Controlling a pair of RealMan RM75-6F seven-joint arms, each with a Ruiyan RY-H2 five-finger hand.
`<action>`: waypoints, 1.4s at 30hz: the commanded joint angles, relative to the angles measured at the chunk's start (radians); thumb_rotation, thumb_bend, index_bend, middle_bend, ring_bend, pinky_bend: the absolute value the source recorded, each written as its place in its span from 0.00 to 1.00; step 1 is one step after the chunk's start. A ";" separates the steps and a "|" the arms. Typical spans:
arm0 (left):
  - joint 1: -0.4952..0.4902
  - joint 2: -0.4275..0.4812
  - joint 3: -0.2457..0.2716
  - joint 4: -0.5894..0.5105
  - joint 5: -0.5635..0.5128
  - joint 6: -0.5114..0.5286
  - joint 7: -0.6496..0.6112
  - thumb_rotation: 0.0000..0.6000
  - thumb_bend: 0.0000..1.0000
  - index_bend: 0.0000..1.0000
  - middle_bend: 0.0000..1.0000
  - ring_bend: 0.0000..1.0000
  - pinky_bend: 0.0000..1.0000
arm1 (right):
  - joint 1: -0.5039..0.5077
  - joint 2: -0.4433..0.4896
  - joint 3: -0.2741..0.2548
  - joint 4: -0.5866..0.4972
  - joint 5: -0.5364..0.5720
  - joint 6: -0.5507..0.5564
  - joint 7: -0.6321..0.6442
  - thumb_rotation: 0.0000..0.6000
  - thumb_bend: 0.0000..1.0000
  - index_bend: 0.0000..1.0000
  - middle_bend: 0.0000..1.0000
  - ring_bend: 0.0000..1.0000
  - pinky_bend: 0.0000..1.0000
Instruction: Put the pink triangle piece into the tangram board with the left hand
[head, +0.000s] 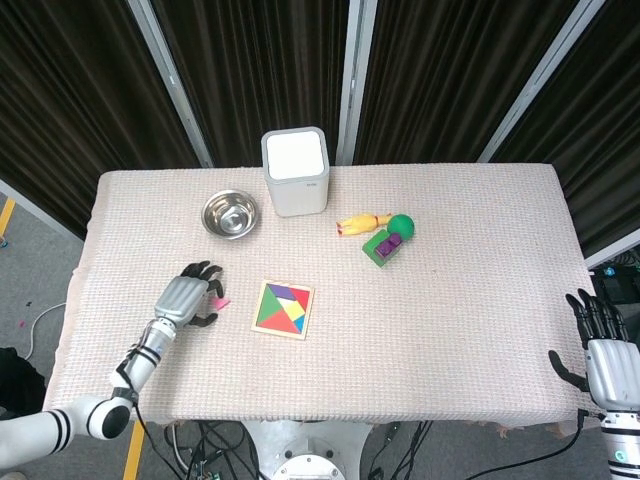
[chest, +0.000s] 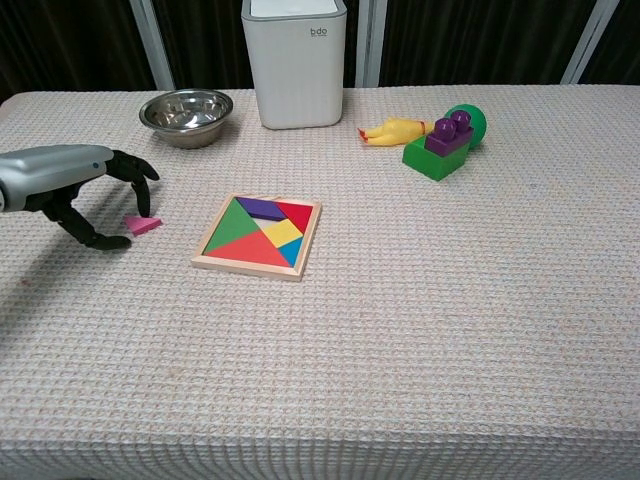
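Beside the left hand (chest: 70, 190) lies a flat pink triangle piece (chest: 142, 225), perhaps touched.

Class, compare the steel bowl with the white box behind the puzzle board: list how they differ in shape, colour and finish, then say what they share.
The steel bowl is round, low and open at the top; the white box is squarish, taller and closed. The bowl is shiny grey metal that reflects light, while the box is plain matte white. The box carries small dark lettering on its front; the bowl has no markings. Both stand upright near the table's far edge, side by side but apart, untouched by either hand.
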 joint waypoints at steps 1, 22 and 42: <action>-0.002 -0.004 0.000 0.006 0.003 0.000 -0.004 1.00 0.28 0.44 0.12 0.00 0.10 | 0.000 0.001 0.000 0.001 0.001 -0.001 0.002 1.00 0.21 0.00 0.00 0.00 0.00; -0.025 -0.019 -0.007 0.028 -0.005 -0.015 -0.014 1.00 0.31 0.49 0.14 0.00 0.10 | 0.005 -0.002 0.003 0.009 0.009 -0.013 0.005 1.00 0.21 0.00 0.00 0.00 0.00; -0.097 -0.013 -0.038 -0.104 -0.064 0.002 0.175 1.00 0.33 0.51 0.15 0.00 0.11 | 0.011 -0.009 0.003 0.036 0.007 -0.019 0.038 1.00 0.21 0.00 0.00 0.00 0.00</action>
